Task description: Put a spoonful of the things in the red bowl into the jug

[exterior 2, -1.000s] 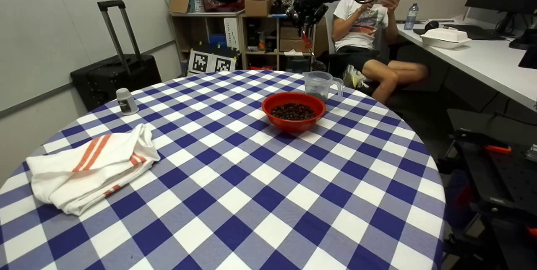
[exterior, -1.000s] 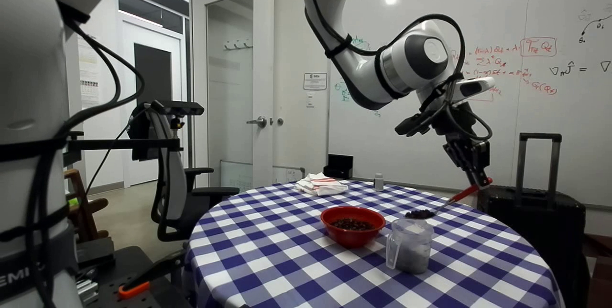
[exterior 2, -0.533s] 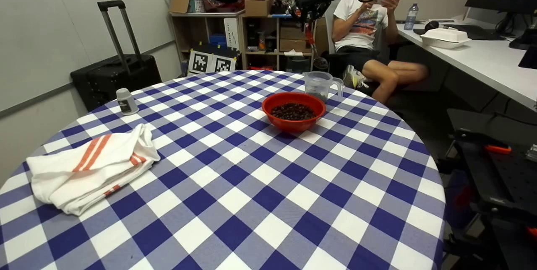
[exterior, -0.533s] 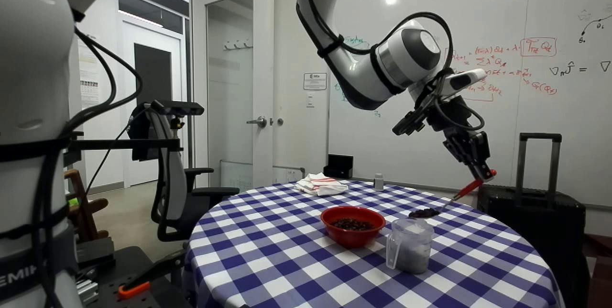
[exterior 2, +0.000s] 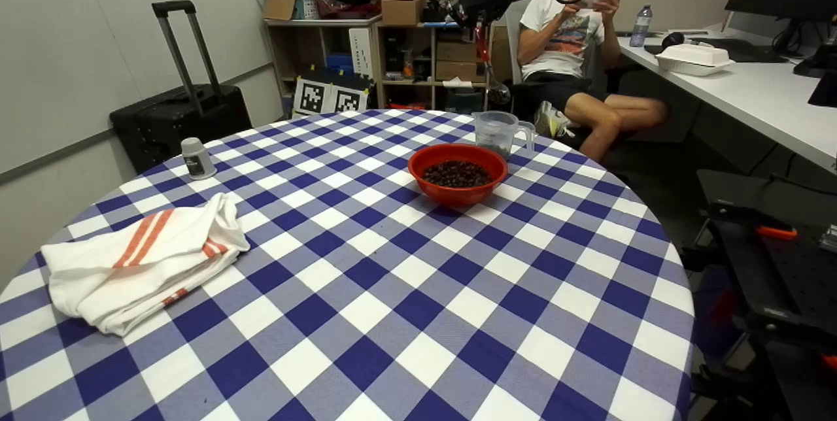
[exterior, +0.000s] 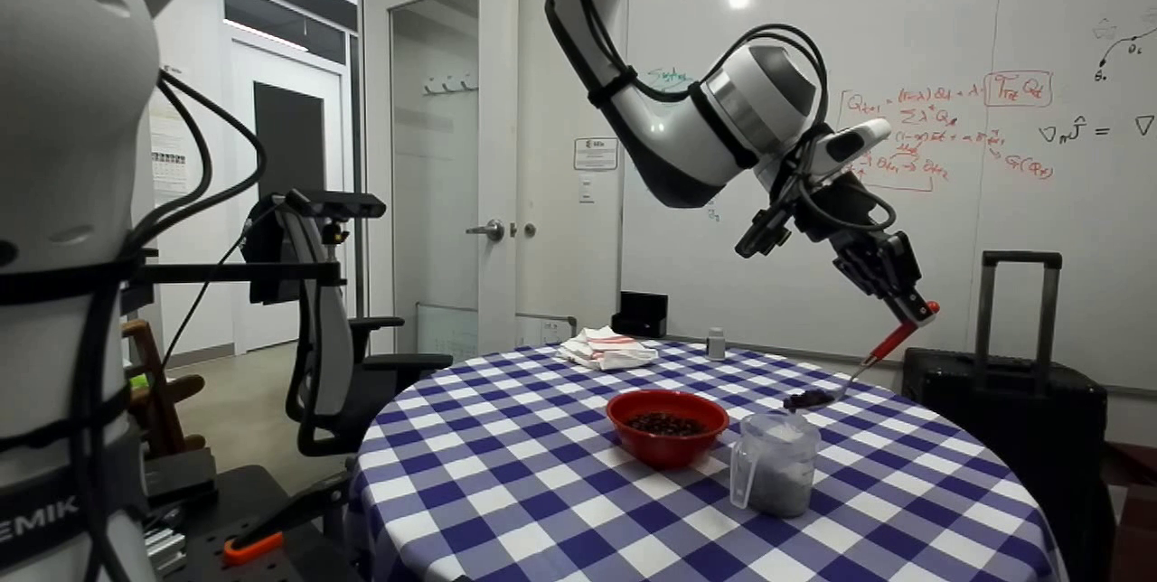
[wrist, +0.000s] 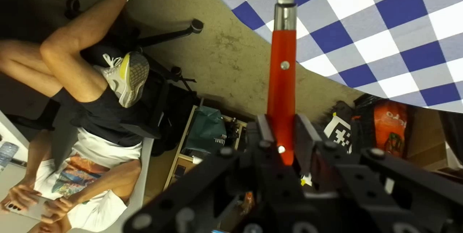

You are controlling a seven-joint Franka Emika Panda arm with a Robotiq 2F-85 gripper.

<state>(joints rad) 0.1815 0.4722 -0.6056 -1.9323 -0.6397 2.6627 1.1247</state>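
Observation:
My gripper (exterior: 920, 311) is shut on the red handle of a metal spoon (exterior: 890, 342); the wrist view shows the handle (wrist: 282, 77) between the fingers (wrist: 284, 131). The spoon slants down, its scoop (exterior: 815, 398) holding dark pieces just above the jug's rim in an exterior view. The clear jug (exterior: 779, 469) stands upright on the table, handle at its side; its contents are hard to make out. It also shows behind the bowl in an exterior view (exterior 2: 494, 128). The glossy red bowl (exterior: 667, 448), also in an exterior view (exterior 2: 458, 196), holds many dark pieces. The wrist view shows neither jug nor bowl.
The round table has a blue and white checked cloth (exterior 2: 366, 277). A folded white towel (exterior 2: 144, 257) and a small grey shaker (exterior 2: 198, 158) stand away from the bowl. A black suitcase (exterior: 1012, 419) is beyond the edge. A person (exterior 2: 565, 42) sits nearby.
The wrist has tilted, so the spoon slants more steeply with its scoop end lower than the handle. The scoop has shifted slightly right in an exterior view. Jug and bowl have not moved.

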